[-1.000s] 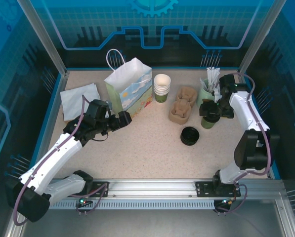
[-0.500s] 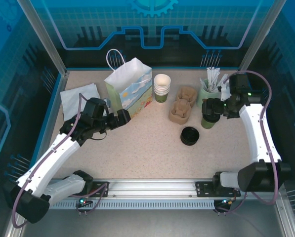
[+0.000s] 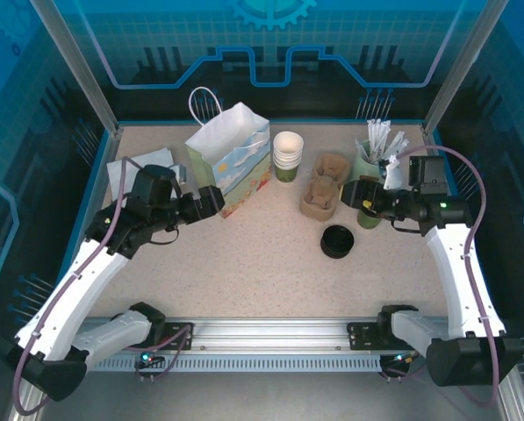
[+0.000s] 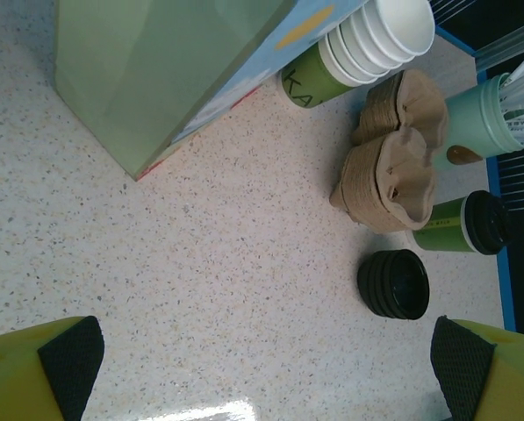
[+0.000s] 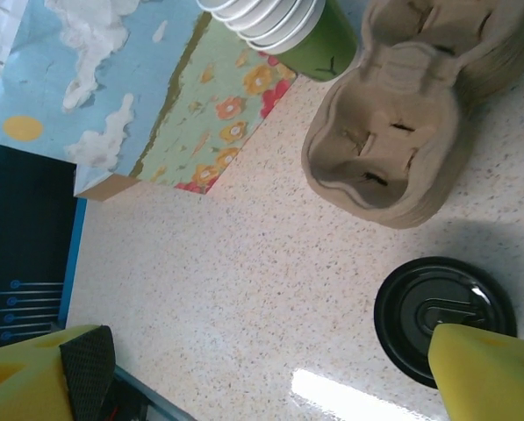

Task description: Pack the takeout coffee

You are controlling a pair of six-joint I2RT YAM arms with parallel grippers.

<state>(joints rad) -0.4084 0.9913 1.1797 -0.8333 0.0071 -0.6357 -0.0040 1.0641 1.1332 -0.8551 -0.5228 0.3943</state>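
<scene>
Right gripper (image 3: 360, 195) (jaws apart) partly hides the green paper coffee cup with black lid (image 4: 455, 225), standing upright, lid upward; left gripper (image 3: 211, 202) also spread

Green takeout cup (image 4: 446, 226), black lid on, stood upright right of centre, just beside the stacked pulp carriers (image 3: 323, 186). Flower-printed paper bag (image 3: 231, 156) stood upright, left of centre. Cup stack (image 3: 287, 155) stood between bag and carriers. Loose black lids (image 3: 337, 240) lay nearer.
</scene>
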